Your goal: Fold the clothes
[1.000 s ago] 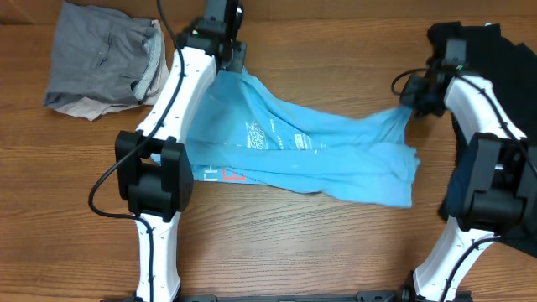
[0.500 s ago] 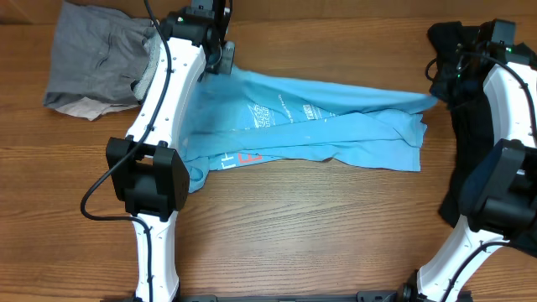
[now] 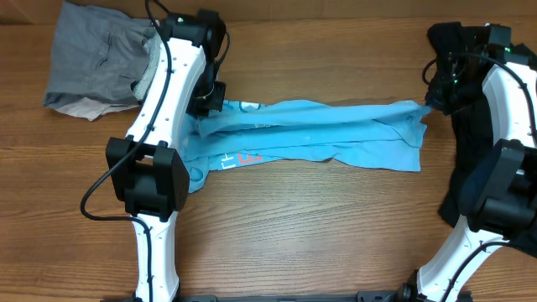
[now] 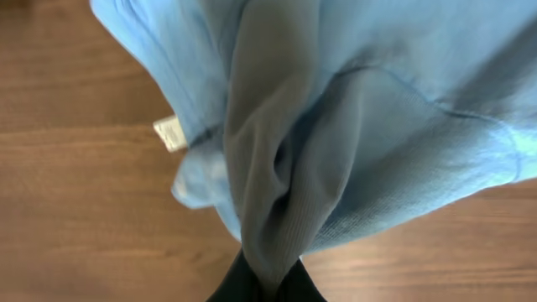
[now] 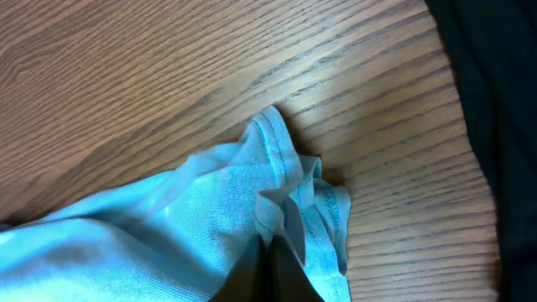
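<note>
The light blue T-shirt (image 3: 319, 134) lies across the table as a long folded band, red and white lettering showing near its left end. My left gripper (image 3: 210, 102) is shut on the shirt's left end; in the left wrist view the cloth (image 4: 336, 126) bunches between the fingers (image 4: 267, 285), with a white label beside it. My right gripper (image 3: 430, 102) is shut on the shirt's right end; the right wrist view shows the hem (image 5: 285, 193) pinched at the fingertips (image 5: 273, 252). A grey and beige garment (image 3: 105, 59) lies at the back left. A black garment (image 3: 495, 92) lies at the right.
The wooden table (image 3: 319, 235) runs bare in front of the shirt. The black garment (image 5: 495, 109) lies close to the right of my right gripper. The grey pile sits just left of my left arm.
My left gripper has drawn the shirt's far edge toward the front, over the near part. The shirt went from a spread, lifted sheet to a narrow flat band.
</note>
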